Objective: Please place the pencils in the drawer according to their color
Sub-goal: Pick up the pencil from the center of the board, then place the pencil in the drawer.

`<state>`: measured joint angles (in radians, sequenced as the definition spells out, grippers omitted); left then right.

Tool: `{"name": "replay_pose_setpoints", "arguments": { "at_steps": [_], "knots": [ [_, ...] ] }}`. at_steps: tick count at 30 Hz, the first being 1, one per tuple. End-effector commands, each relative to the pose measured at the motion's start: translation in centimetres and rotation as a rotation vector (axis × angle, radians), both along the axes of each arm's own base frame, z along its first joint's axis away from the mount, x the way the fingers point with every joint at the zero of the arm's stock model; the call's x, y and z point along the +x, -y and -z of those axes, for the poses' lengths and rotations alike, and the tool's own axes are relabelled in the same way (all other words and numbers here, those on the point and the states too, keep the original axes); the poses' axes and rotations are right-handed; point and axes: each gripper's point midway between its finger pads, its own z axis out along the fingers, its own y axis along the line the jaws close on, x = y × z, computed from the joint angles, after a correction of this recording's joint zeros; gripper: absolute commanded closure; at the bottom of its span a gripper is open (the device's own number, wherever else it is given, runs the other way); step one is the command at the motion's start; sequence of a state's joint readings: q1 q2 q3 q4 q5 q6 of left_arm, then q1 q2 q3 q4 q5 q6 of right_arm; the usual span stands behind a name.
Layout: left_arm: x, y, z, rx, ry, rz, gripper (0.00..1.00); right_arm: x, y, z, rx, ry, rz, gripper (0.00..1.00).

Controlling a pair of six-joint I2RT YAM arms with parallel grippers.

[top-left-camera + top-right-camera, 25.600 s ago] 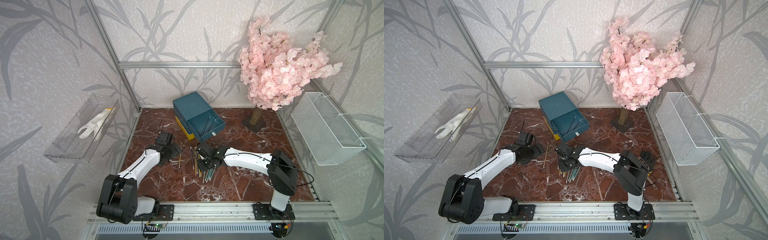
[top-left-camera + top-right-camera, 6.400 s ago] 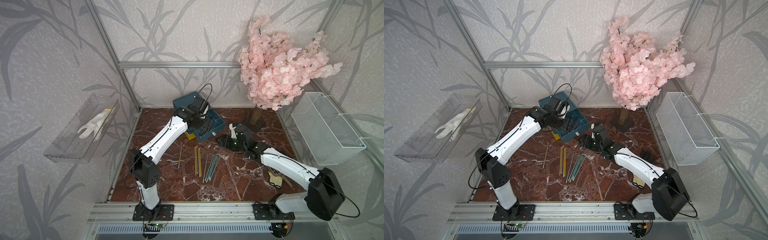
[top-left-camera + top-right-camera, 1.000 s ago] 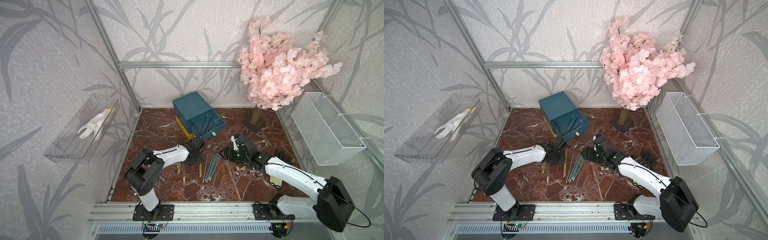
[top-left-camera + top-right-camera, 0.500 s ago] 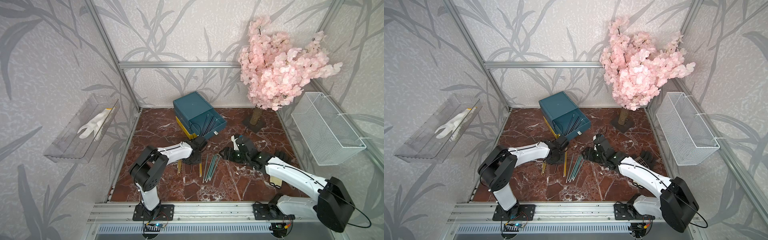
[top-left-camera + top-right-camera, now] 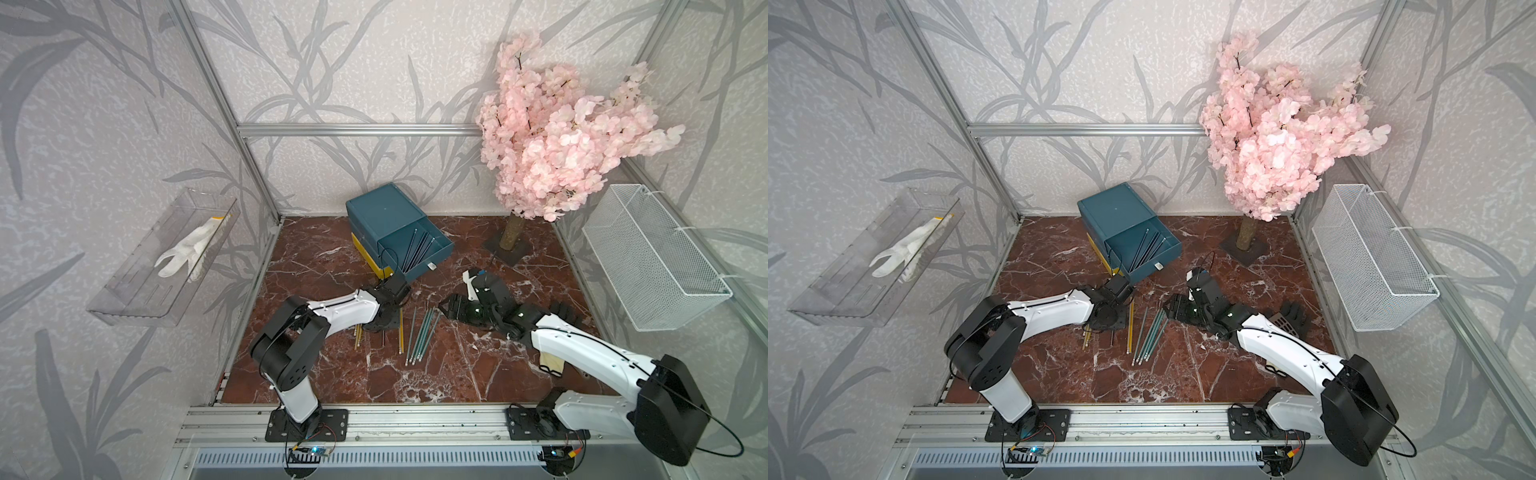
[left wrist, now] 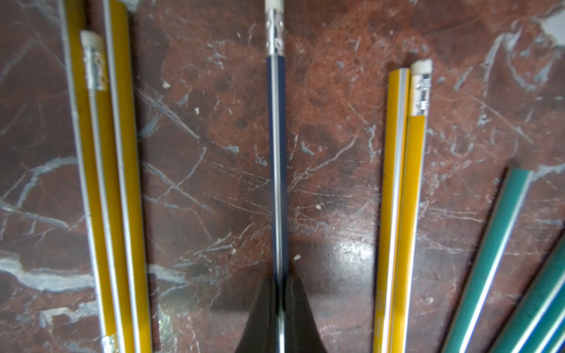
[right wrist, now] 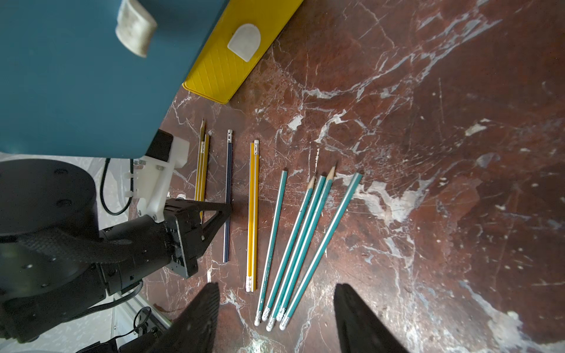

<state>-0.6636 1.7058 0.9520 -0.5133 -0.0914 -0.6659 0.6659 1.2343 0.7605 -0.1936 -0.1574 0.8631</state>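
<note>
The left gripper (image 6: 279, 285) pinches a thin dark navy pencil (image 6: 276, 152) lying on the red marble surface (image 5: 457, 374), near the teal-and-yellow plastic drawer box (image 5: 386, 212) at its back edge; the right gripper (image 7: 276, 288) gapes.

Nothing legible anywhere: no text, label, brand, number or sign. Faint pale marks near one end of a yellow pencil (image 6: 397, 214) in the left wrist view, too blurred to read. Plain white pull tabs (image 7: 244, 41) on the drawer (image 7: 76, 76)

Top cams look down on whole scene from front; both wrist cams close above same pencils (image 7: 252, 214).
</note>
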Motion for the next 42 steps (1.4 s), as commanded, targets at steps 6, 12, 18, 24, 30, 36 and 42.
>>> {"name": "replay_pose_setpoints", "arguments": {
  "at_steps": [6, 12, 18, 24, 30, 36, 42],
  "knots": [
    [-3.7, -3.0, 0.4, 0.008, -0.051, -0.040, 1.00, 0.8, -0.3, -1.5, 0.006, 0.033, 0.006, 0.37],
    [-2.9, -4.6, -3.3, -0.048, 0.098, -0.130, 1.00, 1.1, -0.5, -1.5, 0.016, 0.031, 0.009, 0.37],
    [-1.8, -6.2, -8.7, -0.072, 0.274, -0.203, 1.00, 1.4, -0.8, -1.7, 0.022, 0.034, 0.009, 0.37],
    [0.1, -7.7, -16.0, -0.079, 0.454, -0.209, 1.00, 2.2, -0.7, -2.6, 0.039, 0.048, 0.017, 0.37],
    [3.7, -6.2, -22.6, -0.132, 0.553, -0.130, 1.00, 3.4, -0.6, -3.5, 0.074, 0.056, 0.037, 0.37],
    [9.2, -2.1, -27.9, -0.185, 0.639, -0.021, 1.00, 4.4, -0.6, -4.0, 0.112, 0.060, 0.065, 0.37],
    [14.4, 2.3, -29.0, -0.228, 0.654, 0.068, 1.00, 5.2, -0.6, -4.0, 0.126, 0.059, 0.089, 0.37]
  ]
}}
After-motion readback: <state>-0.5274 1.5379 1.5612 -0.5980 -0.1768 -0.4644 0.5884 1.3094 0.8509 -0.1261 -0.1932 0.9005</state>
